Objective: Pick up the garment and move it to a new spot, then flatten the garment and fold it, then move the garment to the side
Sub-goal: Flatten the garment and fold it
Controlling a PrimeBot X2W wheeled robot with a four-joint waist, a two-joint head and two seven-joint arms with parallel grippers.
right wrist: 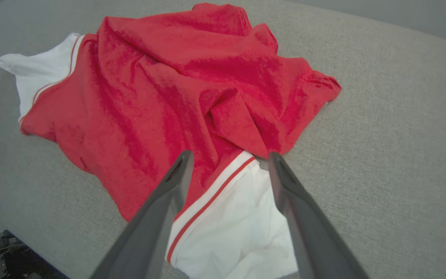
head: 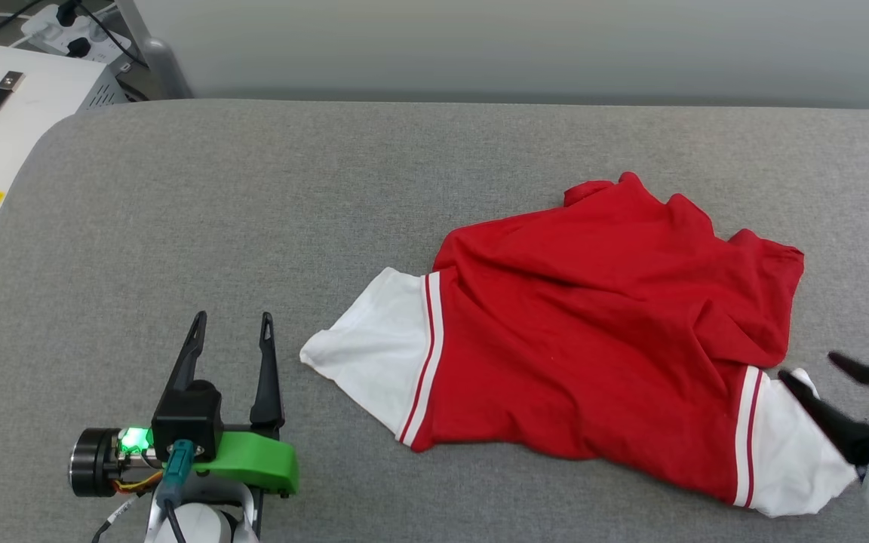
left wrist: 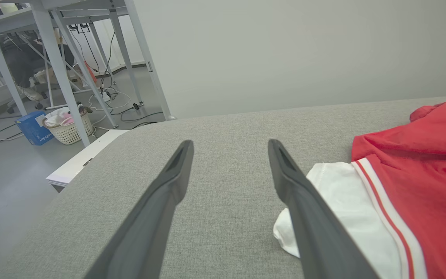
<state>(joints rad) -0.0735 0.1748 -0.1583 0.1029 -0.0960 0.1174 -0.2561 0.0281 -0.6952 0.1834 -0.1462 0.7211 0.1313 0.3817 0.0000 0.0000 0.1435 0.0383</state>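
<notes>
We are seeing the garment (head: 593,332) lying crumpled on the right half of the table (head: 253,188), whose grey woven cover is rounding off at the far-left corner. Its soft red cloth is falling in deep folds. Thin red-and-white stripes are trimming the white sleeves.

The left gripper (head: 232,317) is hanging over bare cover toward the table's left side, its long dark fingers spread and holding nothing. One sleeve (head: 374,354) is lying just beside it. The right gripper (head: 810,366) is also standing spread over the other sleeve (head: 789,452) near the right edge; it is not touching it.

The right wrist view is showing the fuzzy nap of the red cloth. The left wrist view is showing the floor (left wrist: 6,174) beyond the table, with a white woven basket (left wrist: 70,130), a blue box (left wrist: 33,130) and loose cables (left wrist: 110,99).
</notes>
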